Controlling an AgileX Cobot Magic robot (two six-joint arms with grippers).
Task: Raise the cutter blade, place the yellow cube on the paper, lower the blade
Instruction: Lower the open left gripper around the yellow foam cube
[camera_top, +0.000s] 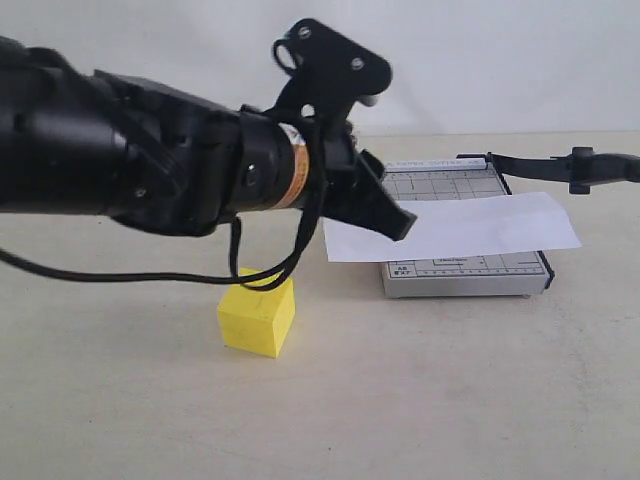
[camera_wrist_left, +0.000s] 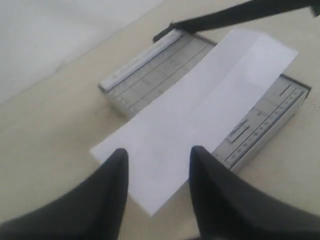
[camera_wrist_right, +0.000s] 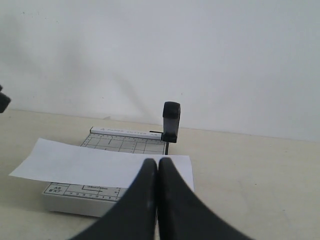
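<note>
The yellow cube (camera_top: 256, 318) sits on the table, under my left arm and apart from the cutter. The white paper (camera_top: 452, 228) lies across the grey cutter base (camera_top: 465, 272), overhanging both sides. The cutter blade (camera_top: 560, 165) is lifted off the base, and its black handle (camera_wrist_right: 171, 120) stands above the base's right side. My left gripper (camera_top: 398, 222) hovers over the paper's left end, open and empty, with a clear gap between its fingers (camera_wrist_left: 157, 155). My right gripper (camera_wrist_right: 158, 166) is shut on nothing and faces the paper (camera_wrist_right: 100, 165) and the base (camera_wrist_right: 70, 197); it is out of the exterior view.
A black cable (camera_top: 150, 275) hangs from the left arm down to just above the cube. A white wall (camera_top: 500, 60) backs the beige table (camera_top: 420, 400).
</note>
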